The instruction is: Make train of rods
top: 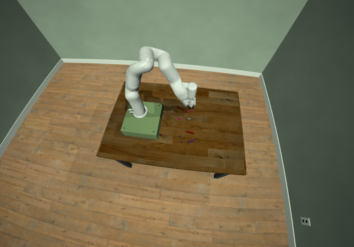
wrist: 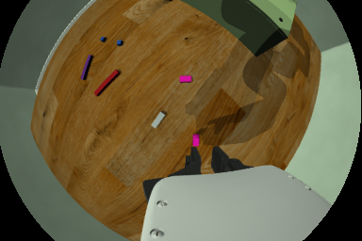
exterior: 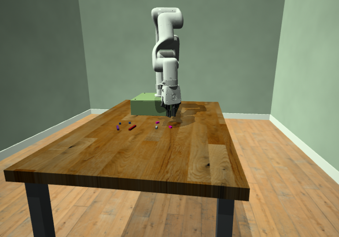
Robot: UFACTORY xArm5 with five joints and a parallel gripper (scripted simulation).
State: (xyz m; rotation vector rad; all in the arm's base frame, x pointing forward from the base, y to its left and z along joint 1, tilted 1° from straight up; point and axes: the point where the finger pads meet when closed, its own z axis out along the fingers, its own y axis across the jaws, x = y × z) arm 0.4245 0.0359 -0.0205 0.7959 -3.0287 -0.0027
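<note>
My gripper [top: 191,108] [exterior: 171,116] [wrist: 204,156] is partly open and empty, raised above the table. One magenta rod [top: 187,111] [exterior: 170,126] [wrist: 196,140] lies flat below it, just past the left fingertip in the wrist view. The other magenta rod [top: 179,119] [exterior: 157,122] [wrist: 186,79] lies nearer the base. A grey rod [top: 189,118] [exterior: 156,127] [wrist: 158,120] lies apart from both. A red rod [top: 189,132] [exterior: 132,127] [wrist: 107,83] and a purple rod [top: 190,141] [exterior: 117,127] [wrist: 87,67] lie farther off. No rods touch.
Two small blue rods [top: 179,136] [exterior: 129,123] [wrist: 120,42] lie near the red and purple rods, on the side towards the base. The green base box [top: 139,128] [exterior: 145,108] [wrist: 203,3] stands on the wooden table [top: 225,130] [exterior: 153,157]. The arm's shadow falls near the magenta rods.
</note>
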